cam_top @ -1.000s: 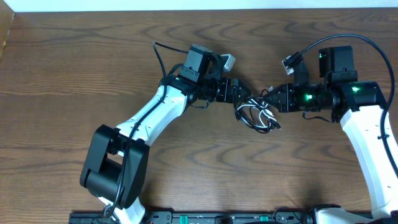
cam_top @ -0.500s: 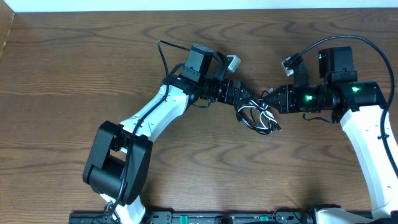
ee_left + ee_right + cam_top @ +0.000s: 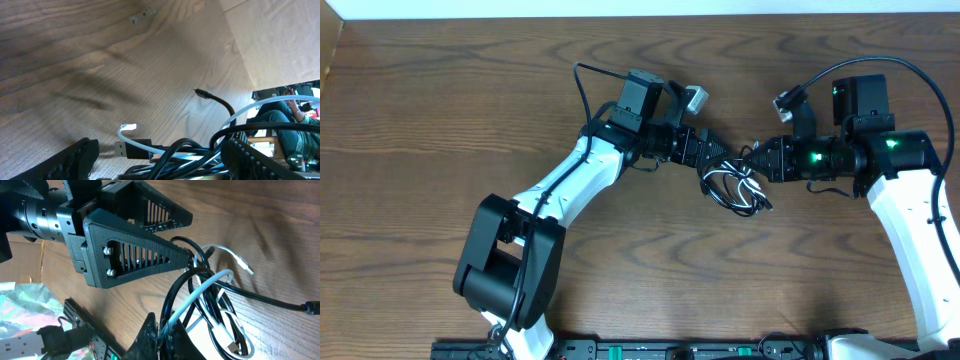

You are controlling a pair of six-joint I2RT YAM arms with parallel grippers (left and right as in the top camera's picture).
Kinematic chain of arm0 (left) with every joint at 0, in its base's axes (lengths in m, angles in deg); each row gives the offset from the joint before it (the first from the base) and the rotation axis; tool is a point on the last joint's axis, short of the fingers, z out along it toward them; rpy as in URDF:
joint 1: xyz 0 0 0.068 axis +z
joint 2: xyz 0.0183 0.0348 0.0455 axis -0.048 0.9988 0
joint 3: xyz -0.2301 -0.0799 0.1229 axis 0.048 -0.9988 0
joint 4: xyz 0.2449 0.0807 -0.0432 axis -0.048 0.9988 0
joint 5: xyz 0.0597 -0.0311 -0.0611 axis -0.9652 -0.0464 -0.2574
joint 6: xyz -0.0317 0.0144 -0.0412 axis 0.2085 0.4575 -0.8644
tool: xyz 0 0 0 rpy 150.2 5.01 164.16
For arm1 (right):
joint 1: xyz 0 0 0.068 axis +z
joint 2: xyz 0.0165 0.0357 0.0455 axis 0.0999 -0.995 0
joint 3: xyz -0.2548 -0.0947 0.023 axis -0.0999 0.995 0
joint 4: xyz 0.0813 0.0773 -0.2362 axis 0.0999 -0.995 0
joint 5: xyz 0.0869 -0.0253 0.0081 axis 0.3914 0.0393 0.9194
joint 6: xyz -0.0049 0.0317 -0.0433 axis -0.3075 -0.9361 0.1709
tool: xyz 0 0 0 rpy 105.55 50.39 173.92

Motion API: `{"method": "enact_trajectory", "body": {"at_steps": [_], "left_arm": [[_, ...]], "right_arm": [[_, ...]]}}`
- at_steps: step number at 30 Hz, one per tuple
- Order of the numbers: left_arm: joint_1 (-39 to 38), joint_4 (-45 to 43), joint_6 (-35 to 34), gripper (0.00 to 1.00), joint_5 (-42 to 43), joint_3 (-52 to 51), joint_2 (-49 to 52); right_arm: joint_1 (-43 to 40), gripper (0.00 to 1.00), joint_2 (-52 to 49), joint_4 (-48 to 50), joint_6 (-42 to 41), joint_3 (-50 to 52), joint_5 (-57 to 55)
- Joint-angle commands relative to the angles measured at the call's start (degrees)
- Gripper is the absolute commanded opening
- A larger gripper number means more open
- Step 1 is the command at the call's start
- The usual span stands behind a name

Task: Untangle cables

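Cables (image 3: 735, 188), seen overhead, are hanging knotted above the desk (image 3: 440, 120). The left jaws, spread wide, are sitting at the bundle's ten o'clock edge, having slid toward three o'clock over the last second; in the last half-second nothing is shifting. The right jaws are staying clamped on loops at one o'clock. Left wrist: black coils and a white cord (image 3: 128, 127) are filling the gap between the open fingers (image 3: 75, 157), so a second grip is looking ready. Right wrist: closed tips are pinching black and white strands at six o'clock, with the left's ribbed fingers gaping at ten o'clock.
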Motion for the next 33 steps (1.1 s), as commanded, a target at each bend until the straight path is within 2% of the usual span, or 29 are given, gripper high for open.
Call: {"method": "enact_trajectory", "body": {"at_steps": [1, 11, 20, 25, 27, 29, 30, 33], "left_arm": [[-0.22, -0.59, 1.44, 0.83, 1.09, 0.44, 0.76], [-0.24, -3.28, 4.20, 0.83, 1.09, 0.44, 0.76], [-0.07, 0.61, 11.19, 0.81, 1.11, 0.42, 1.99], [-0.15, 0.87, 11.54, 0.80, 2.40, 0.42, 5.84], [-0.17, -0.79, 11.50, 0.75, 7.45, 0.42, 8.33], [-0.17, -2.49, 11.47, 0.66, 10.19, 0.42, 9.90], [-0.24, -3.13, 11.21, 0.60, 10.49, 0.42, 10.36], [-0.35, -4.61, 10.73, 0.51, 10.49, 0.42, 11.15]], "right_arm": [[0.28, 0.02, 0.17, 0.17, -0.07, -0.79, 1.68], [0.31, 0.02, 0.17, 0.11, -0.90, -0.79, 1.70], [0.28, 0.04, 0.17, 0.13, -1.38, -0.79, 1.70], [0.28, 0.04, 0.17, 0.11, -1.36, -0.79, 1.68], [0.28, 0.05, 0.17, 0.09, -1.36, -0.79, 1.70], [0.28, 0.05, 0.17, -0.02, -1.36, -0.79, 1.70], [0.28, 0.04, 0.17, -0.04, -1.36, -0.79, 1.70], [0.31, 0.04, 0.17, -0.07, -1.36, -0.79, 1.70]]}}
